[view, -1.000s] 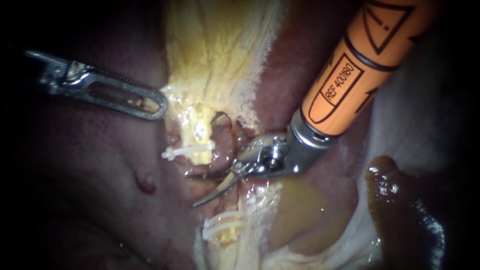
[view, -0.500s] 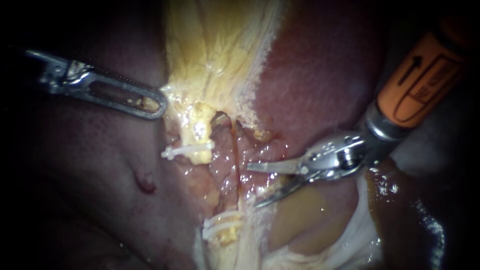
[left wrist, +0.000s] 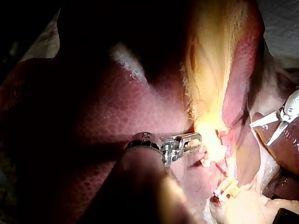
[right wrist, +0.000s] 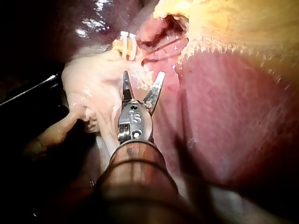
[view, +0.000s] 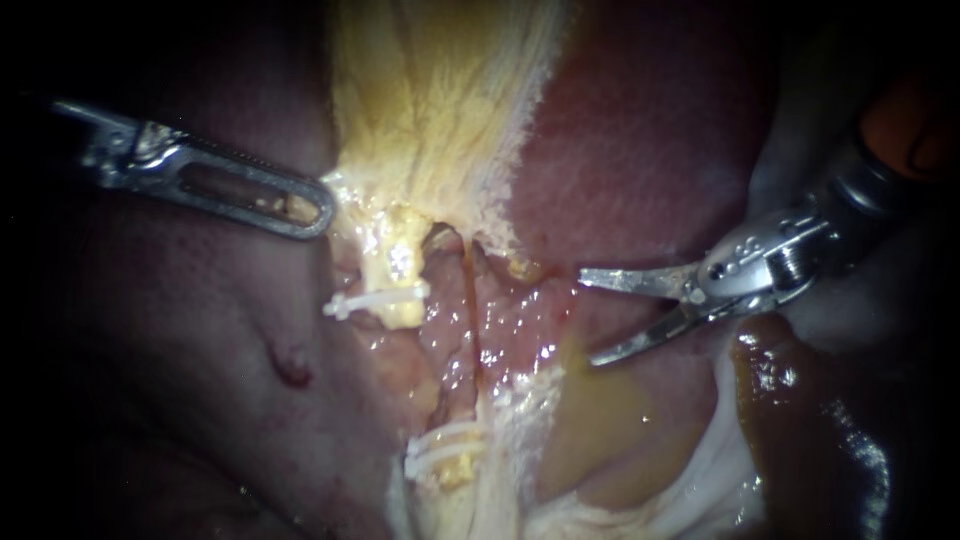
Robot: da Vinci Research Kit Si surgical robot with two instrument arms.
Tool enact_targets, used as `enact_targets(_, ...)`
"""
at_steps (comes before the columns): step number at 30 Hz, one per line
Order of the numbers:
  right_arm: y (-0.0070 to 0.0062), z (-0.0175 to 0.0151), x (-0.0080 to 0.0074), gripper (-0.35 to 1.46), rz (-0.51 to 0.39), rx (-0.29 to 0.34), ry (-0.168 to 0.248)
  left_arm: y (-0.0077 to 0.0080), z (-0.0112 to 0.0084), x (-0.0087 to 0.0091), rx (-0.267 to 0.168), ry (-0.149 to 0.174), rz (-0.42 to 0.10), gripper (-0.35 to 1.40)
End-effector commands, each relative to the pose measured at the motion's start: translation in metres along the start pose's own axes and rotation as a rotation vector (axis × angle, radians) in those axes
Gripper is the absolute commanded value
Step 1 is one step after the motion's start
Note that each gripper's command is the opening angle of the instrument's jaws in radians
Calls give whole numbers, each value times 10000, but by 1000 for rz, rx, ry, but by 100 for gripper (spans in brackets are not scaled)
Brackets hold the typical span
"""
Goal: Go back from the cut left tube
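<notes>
The cut tube shows as two stumps. The upper stump point(view: 402, 272) carries one white clip point(view: 375, 300); the lower stump point(view: 452, 466) carries white clips point(view: 438, 450). A raw gap lies between them. My right instrument point(view: 587, 317) has curved blades, open and empty, well to the right of the gap over the liver. In the right wrist view its open blades point(right wrist: 142, 84) stand short of the clips point(right wrist: 125, 44). My left instrument point(view: 300, 207) has its jaws shut on the pale yellow gallbladder point(view: 440, 100) at its lower edge, also seen in the left wrist view point(left wrist: 189, 140).
Dark red liver point(view: 640, 150) lies right of the gallbladder, and more liver point(view: 200, 330) fills the left. A pool of yellow-brown fluid point(view: 600, 420) sits below the right blades. A dark glossy brown lump point(view: 800, 400) lies at the lower right.
My right instrument has drawn back from the gap between the stumps, to the right and slightly up, blades staying open. The left instrument and the clips have not moved.
</notes>
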Motion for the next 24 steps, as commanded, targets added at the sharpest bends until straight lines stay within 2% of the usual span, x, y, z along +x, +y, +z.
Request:
enact_targets(1, 0, 0, 0, 143, 1, 2, 1, 1, 3, 1, -4, -1, 0, -35)
enact_targets(5, 0, 0, -1, 143, 0, 3, 1, 7, 18, 6, -12, -8, 4, -35)
enact_targets(10, 0, -1, -1, 143, 0, 6, 2, 14, 44, 9, -2, -4, 7, -35)
enact_targets(18, 0, -2, -2, 143, 0, 12, 3, 13, 87, 16, 13, 16, 13, -35)
enact_targets(24, 0, -2, -2, 143, -6, 12, 3, 14, 95, 18, 14, 21, 16, -35)
